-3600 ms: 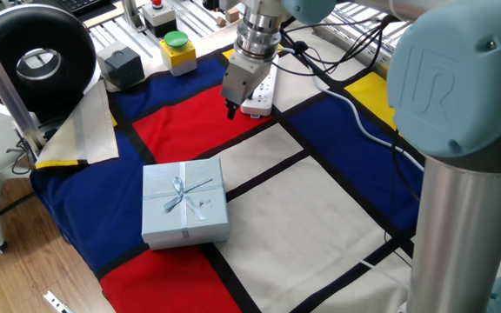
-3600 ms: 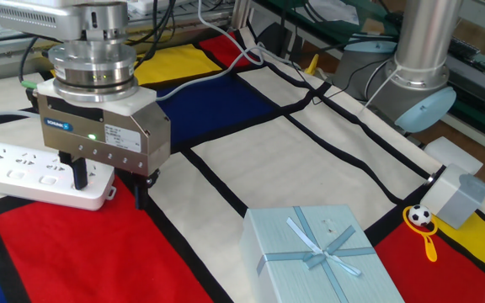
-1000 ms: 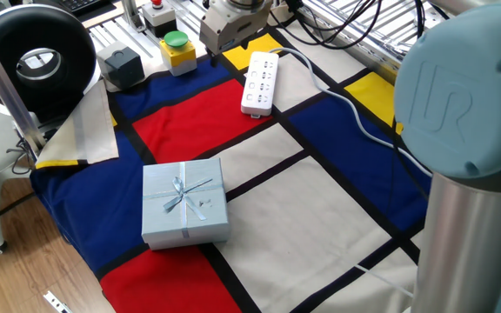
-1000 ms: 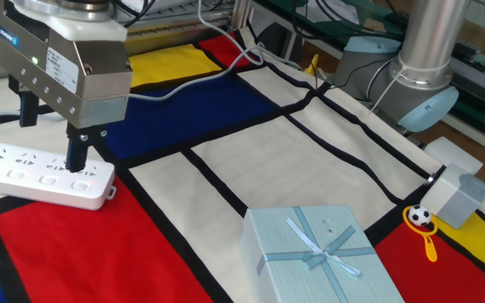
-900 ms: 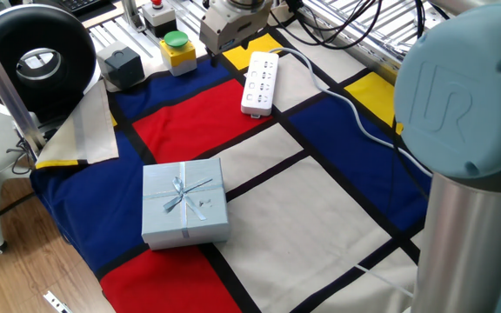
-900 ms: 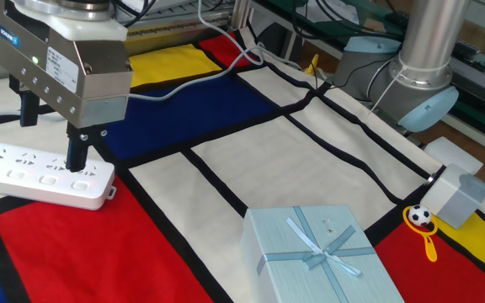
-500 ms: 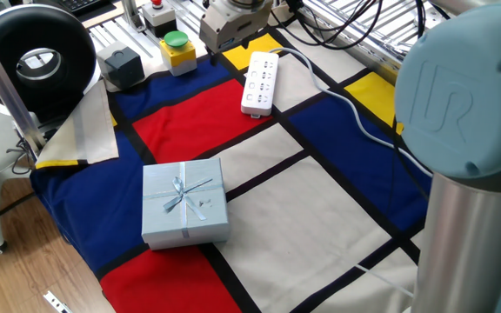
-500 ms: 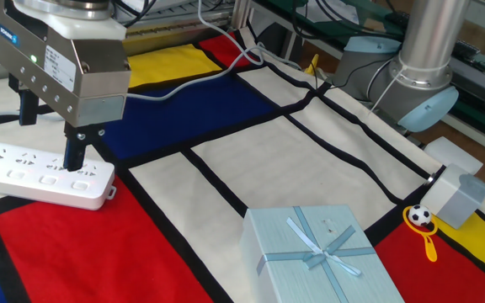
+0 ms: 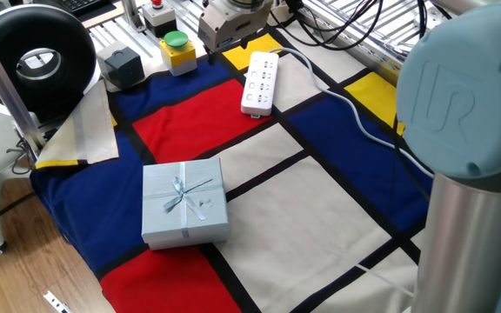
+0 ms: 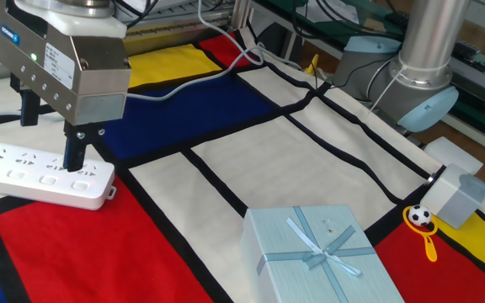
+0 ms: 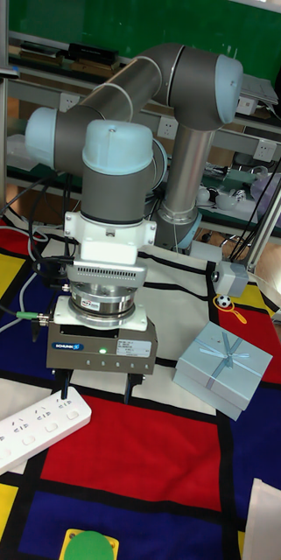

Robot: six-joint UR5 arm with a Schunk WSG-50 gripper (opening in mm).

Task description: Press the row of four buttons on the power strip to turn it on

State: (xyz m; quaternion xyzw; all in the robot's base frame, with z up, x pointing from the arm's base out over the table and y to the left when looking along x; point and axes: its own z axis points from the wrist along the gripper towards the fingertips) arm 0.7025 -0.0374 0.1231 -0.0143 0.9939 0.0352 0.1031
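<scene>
Power strip [image 10: 40, 172] lies flat on the red and white cloth panels. Gripper [image 10: 50, 139] hangs directly above it (fingers spread wide, gripping nothing), one fingertip [image 10: 72, 160] just above the four buttons [image 10: 36, 179].

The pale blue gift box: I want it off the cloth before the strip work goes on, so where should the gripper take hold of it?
Grip the gift box across two opposite flat side walls, coming straight down from above. It lies flat with nothing close beside it. Avoid the ribbon bow on the lid: it probably gives no firm hold.
</scene>
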